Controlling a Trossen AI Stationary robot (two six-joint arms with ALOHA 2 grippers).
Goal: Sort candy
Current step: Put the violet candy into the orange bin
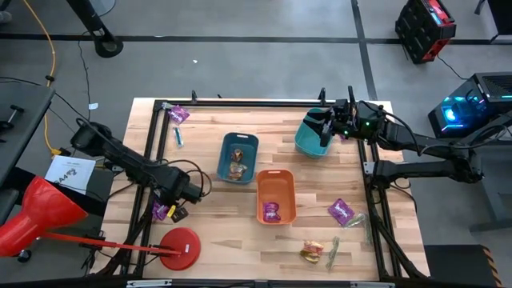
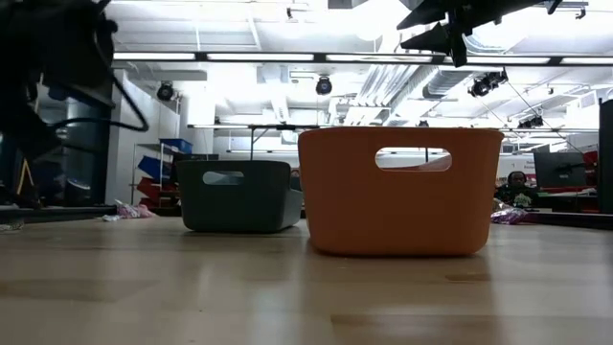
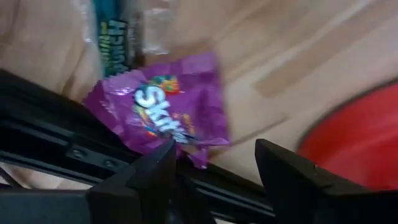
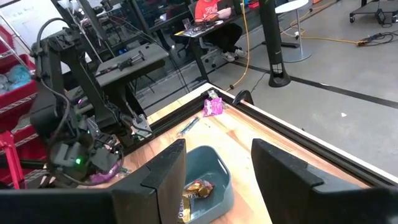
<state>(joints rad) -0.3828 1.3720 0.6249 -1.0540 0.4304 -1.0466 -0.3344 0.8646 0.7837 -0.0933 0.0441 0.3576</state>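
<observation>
A pale wooden table [image 1: 216, 232] with a dark frame along its edges stood on a grey floor, and the low view looked across it into a bright workshop with ceiling lights. Near the middle sat a dark teal bin [image 1: 238, 157] holding orange-brown sweets [image 1: 237, 166], and just beside it an orange bin [image 1: 276, 196] with a purple packet [image 1: 272, 211] inside. A lighter teal bin [image 1: 314, 136] was tilted at the far right side, under the right pincer [image 1: 326, 126], whose fingers were spread; whether they touched the bin could not be told. The left pincer [image 3: 214, 165] hung low at the near left edge with its fingers spread, just over a purple candy packet [image 3: 163, 109] that lay flat on the wood against the frame rail, not gripped. A thin blue-green stick [image 3: 115, 43] lay beside that packet. More candy was scattered: a purple packet [image 1: 179, 114] and a green stick [image 1: 178, 137] at the far left corner, another purple packet [image 1: 341, 211] at the right, and an orange-gold wrapper [image 1: 311, 253] with a pale green stick [image 1: 333, 250] near the front edge. A red disc [image 1: 181, 247] lay at the near left
</observation>
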